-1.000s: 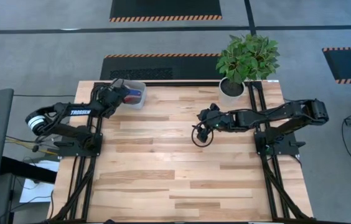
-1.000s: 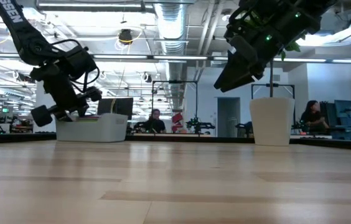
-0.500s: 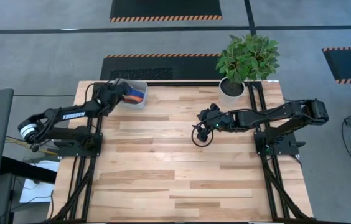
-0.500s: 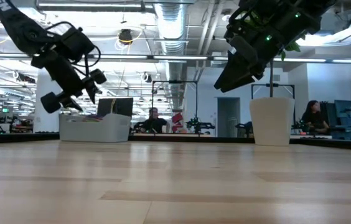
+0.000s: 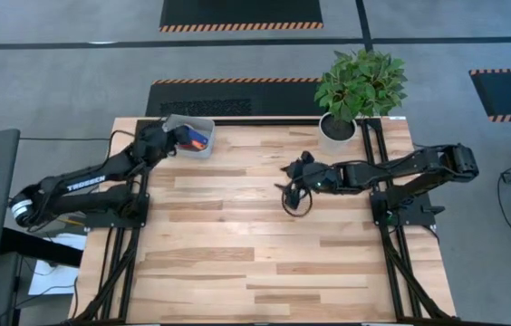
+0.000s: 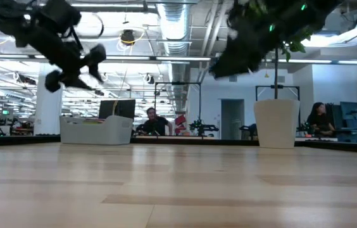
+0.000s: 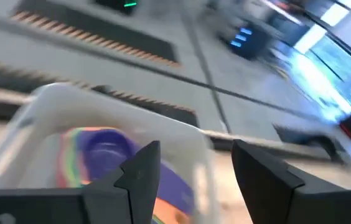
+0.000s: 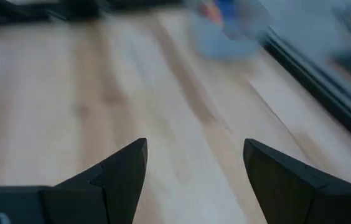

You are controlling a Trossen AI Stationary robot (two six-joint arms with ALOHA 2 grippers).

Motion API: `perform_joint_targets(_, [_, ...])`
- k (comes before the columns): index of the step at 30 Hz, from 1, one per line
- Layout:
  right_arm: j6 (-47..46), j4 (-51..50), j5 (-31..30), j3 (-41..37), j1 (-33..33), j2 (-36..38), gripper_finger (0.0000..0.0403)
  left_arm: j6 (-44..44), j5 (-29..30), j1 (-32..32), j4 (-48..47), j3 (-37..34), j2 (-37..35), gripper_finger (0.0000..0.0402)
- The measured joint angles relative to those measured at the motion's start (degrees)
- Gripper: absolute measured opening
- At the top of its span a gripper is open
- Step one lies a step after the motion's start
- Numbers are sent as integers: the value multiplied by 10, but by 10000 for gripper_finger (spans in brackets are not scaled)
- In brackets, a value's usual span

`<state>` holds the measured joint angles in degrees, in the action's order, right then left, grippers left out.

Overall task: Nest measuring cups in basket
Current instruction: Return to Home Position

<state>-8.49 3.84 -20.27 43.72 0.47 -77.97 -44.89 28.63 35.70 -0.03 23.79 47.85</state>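
We see the worktop (image 5: 265, 263) lit brightly and evenly from above, its shadows soft and faint. In the low view the ceiling lamps (image 6: 134, 58) glare, backlighting whatever hangs nearer. Both wrist views are motion-blurred; the basket (image 7: 70, 102) smears.

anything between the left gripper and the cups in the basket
Nothing visible. The left gripper hangs open above one end of the basket at the table's far left corner, with the nested measuring cups inside it in plain sight. The right gripper moves open over mid-table.
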Motion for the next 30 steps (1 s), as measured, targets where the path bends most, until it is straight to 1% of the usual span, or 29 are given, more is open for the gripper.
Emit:
perform_joint_targets(3, [42, 67, 10, 0, 39, 0, 291, 63, 40, -100, 18, -3, -31, 185])
perform_joint_targets(7, [98, 126, 9, 0, 86, 0, 291, 122, 92, -258, 114, -34, -33, 185])
perform_joint_targets(10, [119, 161, 9, 0, 122, 0, 291, 183, 125, -367, 221, -54, -5, 185])
perform_joint_targets(12, [130, 173, 9, 0, 142, 0, 291, 251, 133, -431, 288, -61, 21, 185])
perform_joint_targets(13, [133, 175, 3, 0, 150, 0, 291, 280, 139, -457, 317, -61, 33, 185])
perform_joint_targets(15, [137, 175, -32, 0, 166, 0, 291, 341, 163, -499, 352, -58, 53, 185])
perform_joint_targets(17, [147, 172, -76, 0, 184, 6, 291, 395, 190, -526, 366, -49, 63, 185])
perform_joint_targets(19, [152, 173, -104, 0, 196, 16, 291, 444, 205, -534, 371, -44, 66, 185])
perform_joint_targets(21, [155, 159, -109, 0, 204, 33, 291, 453, 207, -537, 368, -44, 66, 185])
perform_joint_targets(22, [155, 153, -111, 0, 207, 45, 291, 438, 204, -537, 368, -44, 65, 185])
perform_joint_targets(24, [155, 133, -113, 0, 209, 70, 291, 405, 175, -536, 369, -44, 61, 185])
perform_joint_targets(27, [148, 107, -111, -10, 209, 111, 291, 399, 86, -520, 370, -44, 68, 184])
perform_joint_targets(29, [137, 137, -96, -46, 204, 141, 291, 397, 32, -506, 373, -44, 87, 177])
perform_joint_targets(30, [127, 169, -78, -72, 198, 153, 291, 397, 13, -499, 385, -44, 101, 170])
